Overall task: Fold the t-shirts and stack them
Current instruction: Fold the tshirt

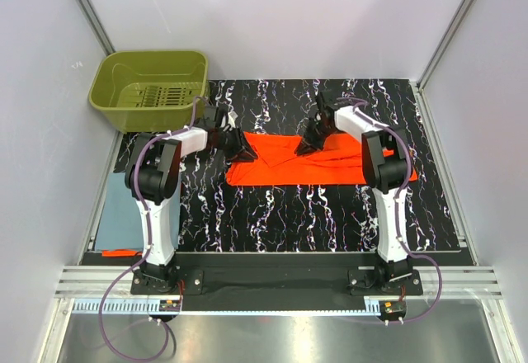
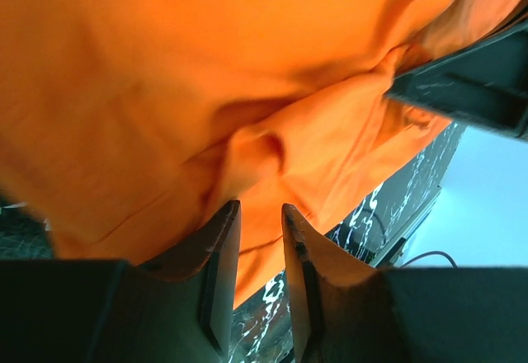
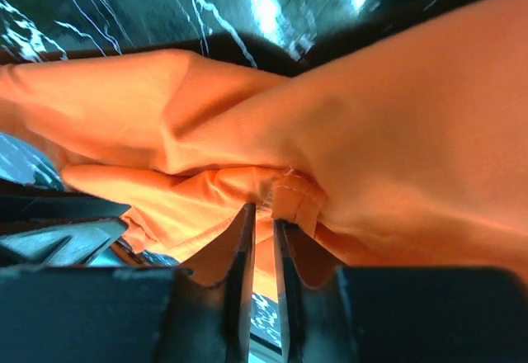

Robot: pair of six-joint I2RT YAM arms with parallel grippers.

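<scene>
The orange t-shirt [image 1: 313,163] lies spread across the middle of the black marbled mat, with its far edge bunched up between the two grippers. My left gripper [image 1: 237,145] is at the shirt's far left corner. In the left wrist view its jaws [image 2: 261,210] stand narrowly apart with no cloth pinched between the tips. My right gripper [image 1: 311,143] is at the far edge near the middle. In the right wrist view its jaws [image 3: 264,210] are nearly closed on a folded hem [image 3: 295,202]. The blue-grey folded t-shirt [image 1: 125,210] lies flat at the left, on the mat.
An olive-green plastic basket [image 1: 124,70] stands at the back left, close behind the left arm. The mat [image 1: 272,214] runs to the enclosure walls at the left, right and back. The right gripper's body shows in the left wrist view [image 2: 466,91].
</scene>
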